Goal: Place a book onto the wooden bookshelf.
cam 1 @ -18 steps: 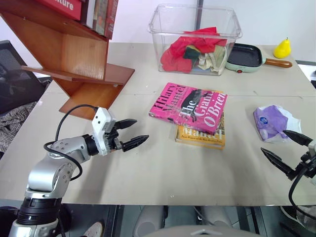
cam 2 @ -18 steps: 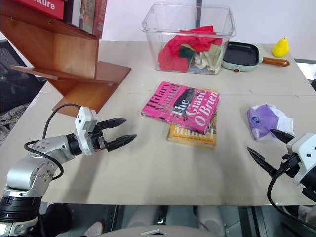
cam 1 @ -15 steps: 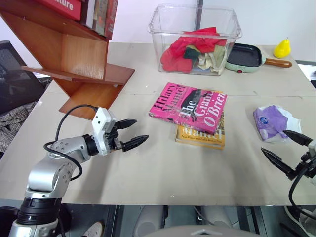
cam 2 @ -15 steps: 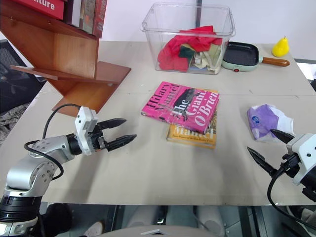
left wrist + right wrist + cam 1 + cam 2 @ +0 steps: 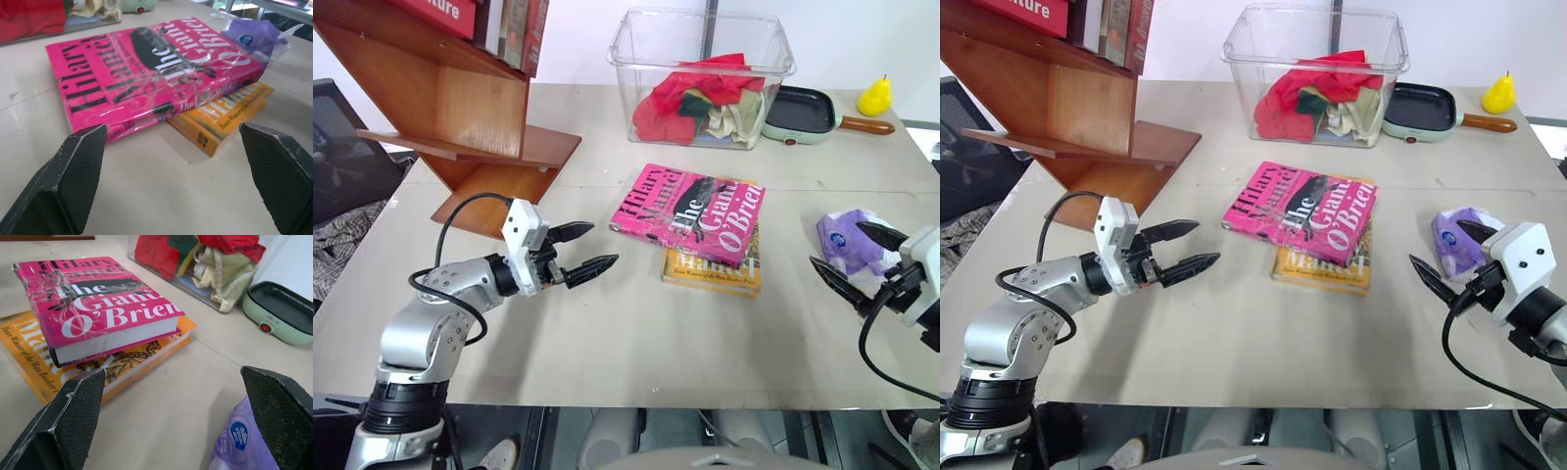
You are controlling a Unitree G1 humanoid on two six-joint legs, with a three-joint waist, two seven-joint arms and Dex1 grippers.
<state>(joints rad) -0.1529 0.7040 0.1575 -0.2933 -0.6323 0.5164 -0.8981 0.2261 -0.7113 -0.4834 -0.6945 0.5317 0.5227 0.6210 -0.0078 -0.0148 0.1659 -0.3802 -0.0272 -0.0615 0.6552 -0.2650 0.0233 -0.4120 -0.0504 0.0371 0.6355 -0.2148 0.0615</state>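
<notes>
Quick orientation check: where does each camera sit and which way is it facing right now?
Head eyes: up on the head, looking down over the table; both arms show, left gripper and right gripper open.
Left wrist: low, facing the pink book; its own jaws frame it.
Right wrist: low, facing the book's page edges from the opposite side.
Shared: pink book atop the yellow book, purple packet.

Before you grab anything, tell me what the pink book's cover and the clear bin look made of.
The pink book: paper cover under a clear glossy film, judging by wrinkled, shiny highlights; white paper page edges. The clear bin: see-through hard plastic, probably, with glossy walls showing the cloths inside.
</notes>
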